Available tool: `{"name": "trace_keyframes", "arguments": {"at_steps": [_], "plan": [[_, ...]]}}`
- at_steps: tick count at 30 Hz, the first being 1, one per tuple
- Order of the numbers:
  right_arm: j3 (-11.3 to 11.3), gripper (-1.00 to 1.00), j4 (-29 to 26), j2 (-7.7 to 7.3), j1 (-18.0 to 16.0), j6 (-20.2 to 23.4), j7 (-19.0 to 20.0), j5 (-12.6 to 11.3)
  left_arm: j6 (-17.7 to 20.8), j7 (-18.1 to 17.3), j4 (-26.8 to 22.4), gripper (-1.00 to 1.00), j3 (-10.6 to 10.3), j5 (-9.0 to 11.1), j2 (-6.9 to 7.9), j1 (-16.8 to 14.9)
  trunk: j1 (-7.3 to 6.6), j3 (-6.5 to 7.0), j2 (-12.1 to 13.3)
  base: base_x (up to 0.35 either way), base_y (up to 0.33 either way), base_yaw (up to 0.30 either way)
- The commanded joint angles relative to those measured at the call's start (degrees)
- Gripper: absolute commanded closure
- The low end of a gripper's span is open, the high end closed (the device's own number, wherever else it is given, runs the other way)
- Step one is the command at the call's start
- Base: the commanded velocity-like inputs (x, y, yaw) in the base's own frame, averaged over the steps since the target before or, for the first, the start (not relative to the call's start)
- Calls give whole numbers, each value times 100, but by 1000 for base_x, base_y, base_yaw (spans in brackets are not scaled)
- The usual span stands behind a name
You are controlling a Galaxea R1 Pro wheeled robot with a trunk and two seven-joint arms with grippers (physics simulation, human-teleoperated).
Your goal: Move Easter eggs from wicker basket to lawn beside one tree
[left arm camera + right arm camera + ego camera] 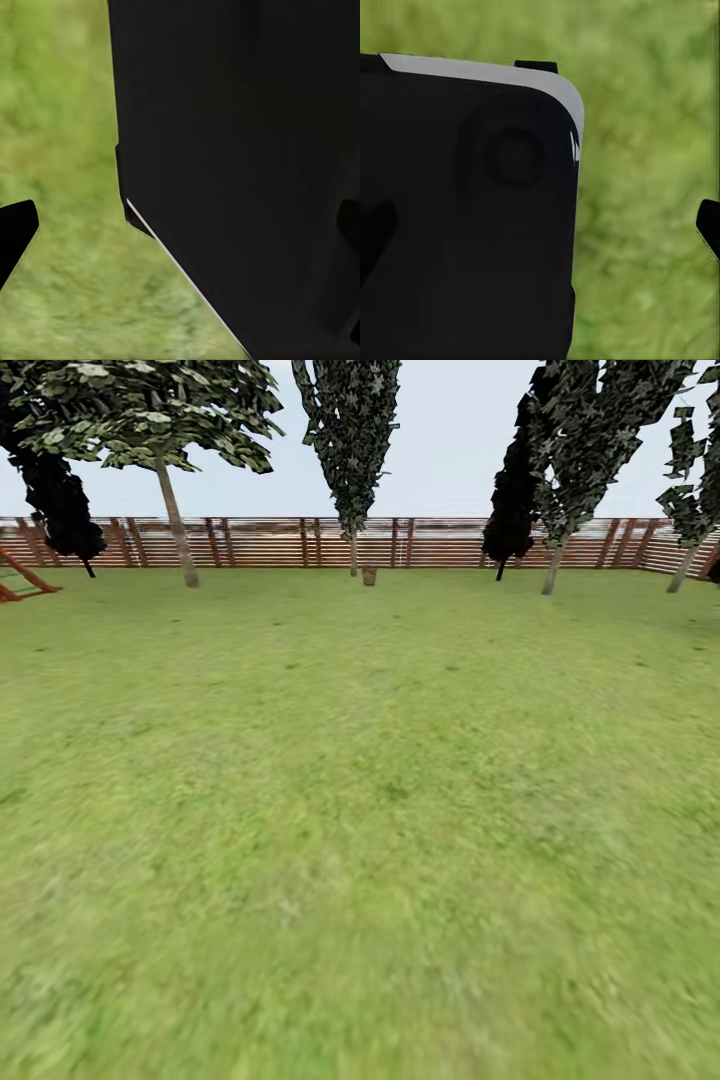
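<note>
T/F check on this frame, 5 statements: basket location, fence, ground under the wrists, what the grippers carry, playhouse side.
1. The wicker basket stands far off on the lawn, near the fence. True.
2. The basket sits right at the robot's base, within reach. False: it is small and distant, close to a slender tree at the far fence.
3. The fence is of white vertical pickets. False: it is of brown horizontal slats.
4. Both wrist views show grass beneath dark robot parts. True.
5. A red structure shows at the head view's right edge. False: it is at the left edge.
</note>
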Motion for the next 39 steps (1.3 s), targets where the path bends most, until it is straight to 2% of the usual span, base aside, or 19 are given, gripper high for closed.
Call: {"name": "trace_keyframes", "arguments": {"at_steps": [1,39], "plan": [[5,-100,5,-1,-2,-18,-1,16,-7,1,-9,-100,4,7,0,5,3,-4,-1,326,0,0],[-20,-100,1,9,-3,-24,10,2,-9,2,-9,-100,-2,3,0,5,3,-4,-1,327,0,0]]}}
